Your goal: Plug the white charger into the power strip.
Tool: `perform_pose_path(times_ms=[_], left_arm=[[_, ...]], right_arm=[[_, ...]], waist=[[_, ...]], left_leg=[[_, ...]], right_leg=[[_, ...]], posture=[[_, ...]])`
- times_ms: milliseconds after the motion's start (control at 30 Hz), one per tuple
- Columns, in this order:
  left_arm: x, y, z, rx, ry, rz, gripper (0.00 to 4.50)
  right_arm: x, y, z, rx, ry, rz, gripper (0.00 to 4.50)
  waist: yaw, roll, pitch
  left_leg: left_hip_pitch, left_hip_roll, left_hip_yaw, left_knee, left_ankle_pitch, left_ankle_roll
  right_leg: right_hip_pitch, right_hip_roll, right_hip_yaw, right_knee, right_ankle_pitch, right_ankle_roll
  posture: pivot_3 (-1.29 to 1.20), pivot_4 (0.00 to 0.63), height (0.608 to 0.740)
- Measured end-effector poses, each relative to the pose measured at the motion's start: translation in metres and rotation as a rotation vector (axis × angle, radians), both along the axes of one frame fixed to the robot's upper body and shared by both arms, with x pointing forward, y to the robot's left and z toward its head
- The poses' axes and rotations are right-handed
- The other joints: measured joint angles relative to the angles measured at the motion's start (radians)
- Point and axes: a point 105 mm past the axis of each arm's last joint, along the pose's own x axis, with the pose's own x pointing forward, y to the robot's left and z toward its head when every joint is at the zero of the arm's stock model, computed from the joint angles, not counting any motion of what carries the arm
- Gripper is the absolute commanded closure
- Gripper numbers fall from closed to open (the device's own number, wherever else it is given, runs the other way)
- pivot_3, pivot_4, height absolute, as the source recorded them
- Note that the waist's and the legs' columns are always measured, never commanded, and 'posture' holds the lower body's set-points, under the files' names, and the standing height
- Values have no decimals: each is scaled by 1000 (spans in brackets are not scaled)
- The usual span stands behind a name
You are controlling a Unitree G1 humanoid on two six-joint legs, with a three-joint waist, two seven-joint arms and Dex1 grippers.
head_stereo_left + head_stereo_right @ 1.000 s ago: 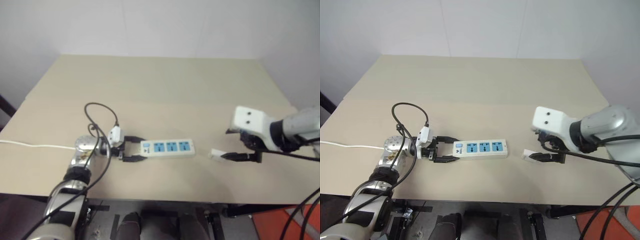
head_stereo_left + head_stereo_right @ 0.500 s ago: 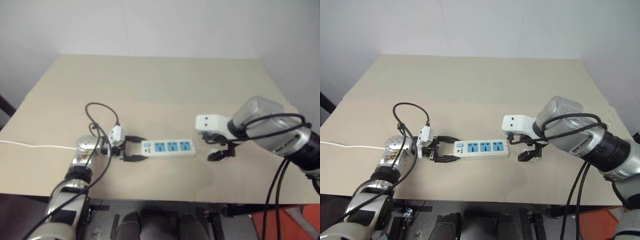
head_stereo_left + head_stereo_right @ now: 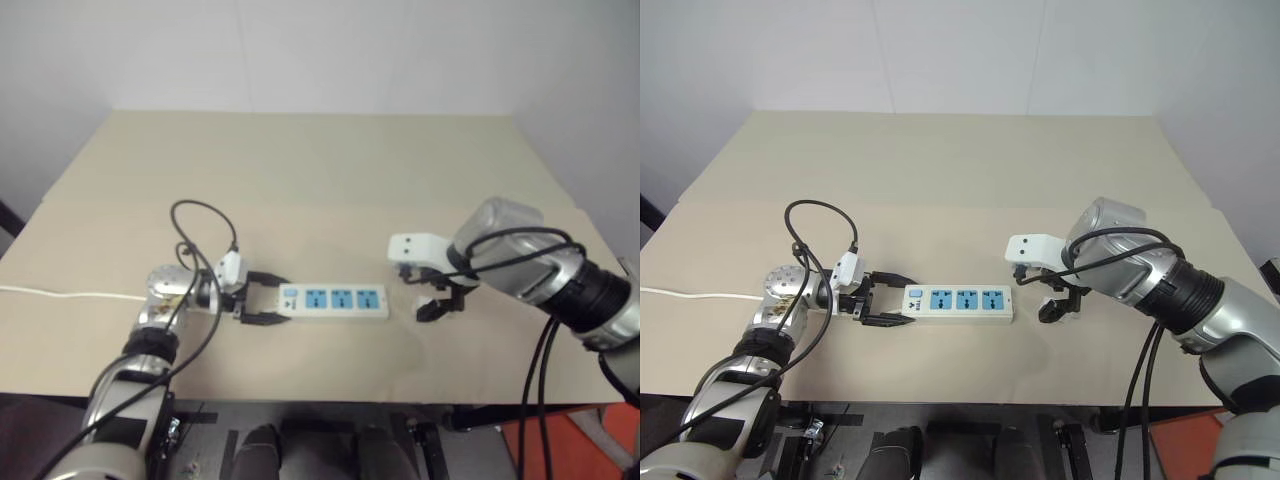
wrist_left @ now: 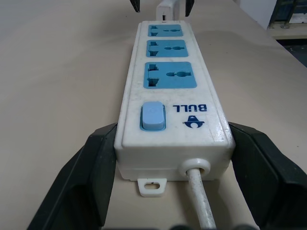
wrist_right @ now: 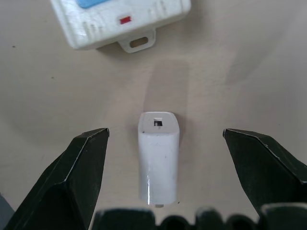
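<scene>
Left arm: reaches forward low over the surface (image 3: pixel 320 170), wrist bent so the left claw (image 3: pixel 262 302) points sideways toward the robot's right, nearly level. Its two black fingers (image 4: pixel 96 177) are clamped against both long sides of the power strip (image 3: pixel 335 300) at the switch-and-cord end.

Right arm: comes in from the right side, forearm angled across and down, wrist turned so the right claw (image 5: pixel 158 177) points steeply down at the surface. Fingers (image 5: pixel 81 172) spread wide, gripping nothing. In the right wrist view the white charger (image 5: pixel 159 155) lies between the two fingers, clear of both, just beyond the strip's far end.
</scene>
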Motion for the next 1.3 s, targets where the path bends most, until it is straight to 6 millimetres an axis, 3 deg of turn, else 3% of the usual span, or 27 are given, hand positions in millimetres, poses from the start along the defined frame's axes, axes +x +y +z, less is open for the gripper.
perform_pose_path(times_ms=[167, 533, 800, 933, 1100, 1200, 1300], left_arm=[[0, 0, 0, 0, 0, 0, 1277], [0, 0, 0, 1, 0, -2, 1277], [0, 1, 0, 2, 0, -3, 1277], [0, 3, 1, 8, -2, 0, 1277], [-1, 2, 1, 10, -6, -4, 1277], [-1, 2, 1, 9, -6, -5, 1277], [-1, 2, 1, 8, -6, -2, 1277]], right_arm=[[2, -6, -6, -14, 9, -16, 0], [3, -5, -16, -11, 34, -31, 3403], [5, -5, -13, -26, 1, 10, 3409], [8, 19, 19, 104, -140, 166, 3409], [6, 69, 80, 618, -342, 349, 3409], [-4, 84, 87, 969, -332, 374, 3409], [-9, 89, 77, 1170, -272, 328, 3409]], waist=[[0, 0, 0], [0, 0, 0], [0, 0, 0], [-3, 0, 0], [-1, -3, -1], [3, -4, -1], [4, -3, -1]], left_leg=[[0, 0, 0, 0, 0, 0], [0, 0, 0, 0, 0, 0], [0, 0, 0, 0, 0, 0], [0, 0, 0, 0, 0, 0], [1, 0, -1, -1, 0, 0], [0, 0, -2, -1, 0, 0], [1, 0, -2, -1, 0, 0]], right_leg=[[0, 0, 0, 0, 0, 0], [0, 0, 0, 0, 0, 0], [0, 0, 0, 0, 0, 0], [0, 0, 0, 0, 0, 0], [1, 1, -1, 0, 0, 0], [2, 0, -1, -1, 0, 0], [2, 0, -1, 1, 0, 0]], posture=[[0, 150, 740], [0, 150, 740], [0, 150, 740], [0, 150, 740], [0, 150, 740], [0, 150, 740], [0, 150, 740]])
